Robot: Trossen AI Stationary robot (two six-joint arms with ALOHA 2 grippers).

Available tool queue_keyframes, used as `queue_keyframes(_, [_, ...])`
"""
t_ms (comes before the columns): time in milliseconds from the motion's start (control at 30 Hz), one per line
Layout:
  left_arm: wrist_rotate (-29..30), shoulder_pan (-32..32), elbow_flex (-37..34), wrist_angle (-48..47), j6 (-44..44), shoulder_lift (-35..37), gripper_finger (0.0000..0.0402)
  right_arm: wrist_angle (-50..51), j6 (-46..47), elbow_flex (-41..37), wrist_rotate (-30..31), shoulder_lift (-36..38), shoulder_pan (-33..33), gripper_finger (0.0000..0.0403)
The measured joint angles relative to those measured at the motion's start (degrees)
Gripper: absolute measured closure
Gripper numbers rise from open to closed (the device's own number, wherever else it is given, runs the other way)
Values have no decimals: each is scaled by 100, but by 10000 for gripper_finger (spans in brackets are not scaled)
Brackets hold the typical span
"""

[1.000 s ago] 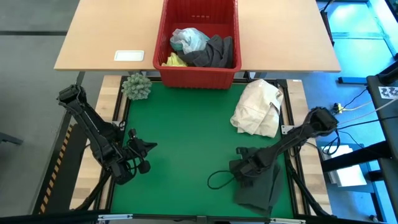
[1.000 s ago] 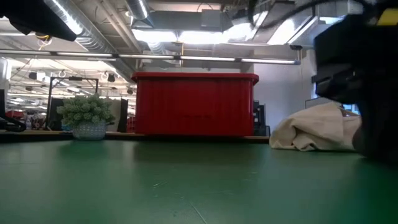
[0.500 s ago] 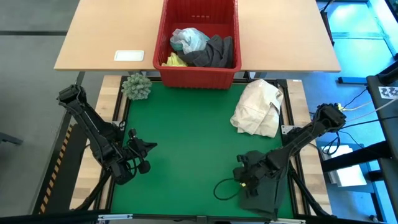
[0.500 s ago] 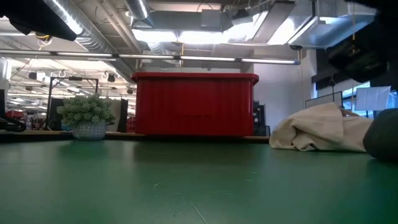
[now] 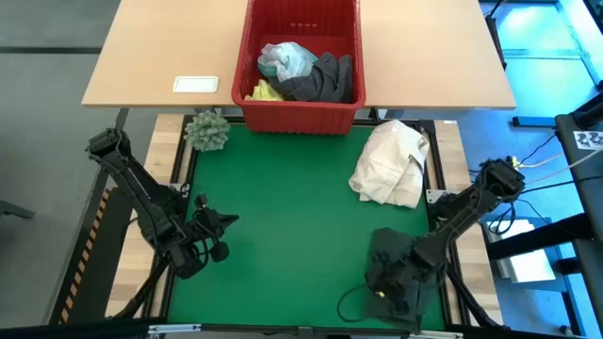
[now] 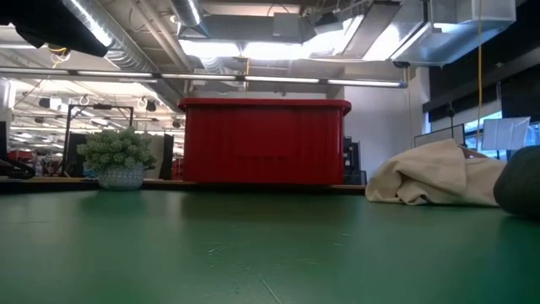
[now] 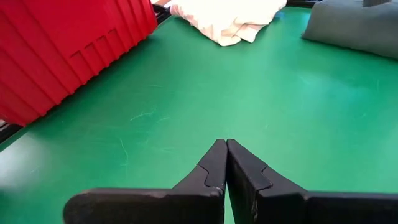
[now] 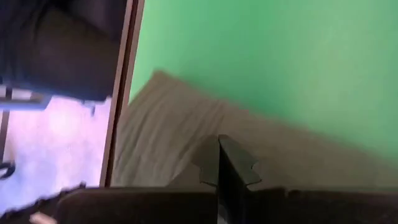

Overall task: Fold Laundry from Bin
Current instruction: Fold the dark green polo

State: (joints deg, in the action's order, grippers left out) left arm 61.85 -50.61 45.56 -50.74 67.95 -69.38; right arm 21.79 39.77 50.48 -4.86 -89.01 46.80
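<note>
Garments (image 5: 303, 73) inside bin (image 5: 300, 115) (overhead only; hidden low).

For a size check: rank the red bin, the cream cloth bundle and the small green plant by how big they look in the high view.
1. red bin
2. cream cloth bundle
3. green plant
Clear differences between all three; no ties.

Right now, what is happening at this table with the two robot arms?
The robot is folding laundry from the red bin, which holds turquoise, yellow and dark garments. The right gripper, shut, is low over a dark grey garment at the green mat's near right corner. The left gripper waits shut over the mat's left side. A cream-white cloth bundle lies apart on the right.
</note>
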Motion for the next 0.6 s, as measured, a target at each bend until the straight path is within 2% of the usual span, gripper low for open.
queue_keyframes(267, [1,178,0,43,-166,0,400,787,807,0,-362,0,416,403])
queue_keyframes(600, [-223,467,0,94,-165,0,400,1642,978,2,-379,0,453,403])
